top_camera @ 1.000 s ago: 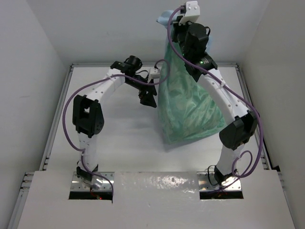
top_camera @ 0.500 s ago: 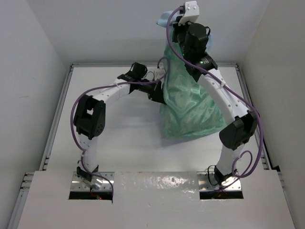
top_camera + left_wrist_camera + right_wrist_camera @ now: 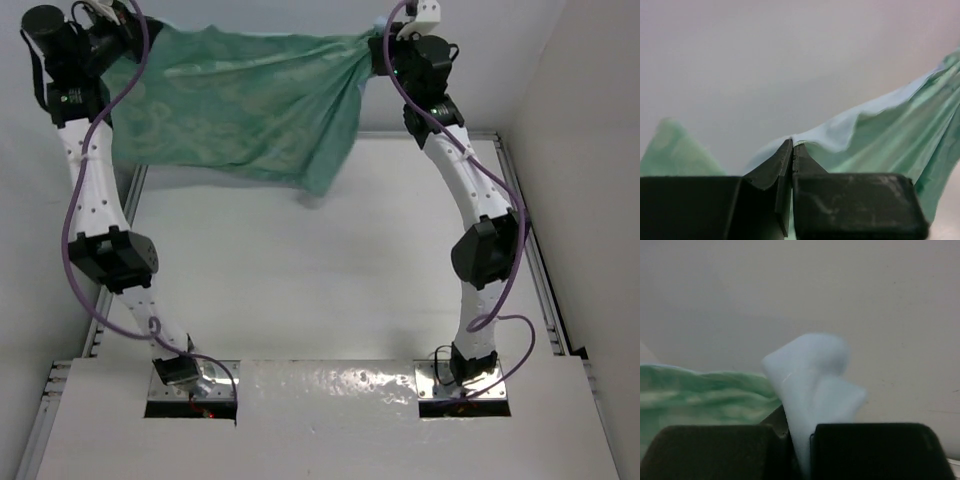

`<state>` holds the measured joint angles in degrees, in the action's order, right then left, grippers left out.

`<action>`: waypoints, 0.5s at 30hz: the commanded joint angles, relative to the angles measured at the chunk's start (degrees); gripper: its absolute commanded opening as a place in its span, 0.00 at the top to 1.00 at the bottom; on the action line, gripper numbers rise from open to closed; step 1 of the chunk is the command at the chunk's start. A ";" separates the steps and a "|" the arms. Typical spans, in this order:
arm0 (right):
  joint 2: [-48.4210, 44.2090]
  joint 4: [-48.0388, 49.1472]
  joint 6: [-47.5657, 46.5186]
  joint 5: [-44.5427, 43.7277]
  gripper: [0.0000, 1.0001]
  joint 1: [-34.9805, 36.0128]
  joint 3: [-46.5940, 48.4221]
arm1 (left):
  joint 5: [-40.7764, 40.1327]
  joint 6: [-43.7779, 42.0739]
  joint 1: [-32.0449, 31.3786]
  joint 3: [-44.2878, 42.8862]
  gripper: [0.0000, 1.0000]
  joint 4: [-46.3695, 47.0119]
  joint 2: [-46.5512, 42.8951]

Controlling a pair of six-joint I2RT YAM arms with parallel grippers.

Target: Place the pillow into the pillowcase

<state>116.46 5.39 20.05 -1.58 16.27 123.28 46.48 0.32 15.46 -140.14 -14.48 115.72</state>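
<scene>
The pillowcase [image 3: 240,110] was held stretched in the air above the far edge of the table [image 3: 330,280]. One end was pinched by the left gripper [image 3: 792,146] and the other end by the right gripper [image 3: 800,440], with both pairs of jaws pressed together on the cloth.

White perforated arms [image 3: 88,190], black joints [image 3: 112,258], purple cables [image 3: 66,230], black-fingered left hand [image 3: 792,160]
</scene>
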 commanded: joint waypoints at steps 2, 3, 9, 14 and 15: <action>-13.35 19.65 -6.51 5.77 1.00 -6.25 -7.58 | -0.61 -20.67 0.18 10.64 1.00 -4.29 -8.66; -15.46 21.05 -7.39 9.11 1.00 -6.17 -11.80 | -0.60 -24.19 0.18 12.24 1.00 -6.50 -10.76; -33.38 25.20 -9.32 24.69 1.00 -4.06 -45.28 | -6.93 -45.39 0.27 21.30 1.00 -22.59 -18.86; -53.47 10.91 -12.94 24.63 0.75 -1.60 -71.05 | -11.04 -76.38 0.44 27.01 1.00 -53.94 -25.71; -56.67 6.00 -11.72 22.09 0.40 -1.59 -77.60 | -12.97 -79.91 0.44 28.41 1.00 -58.25 -26.50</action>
<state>68.07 18.41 10.41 20.62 14.24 54.83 38.17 -56.99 15.79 -112.97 -52.34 96.95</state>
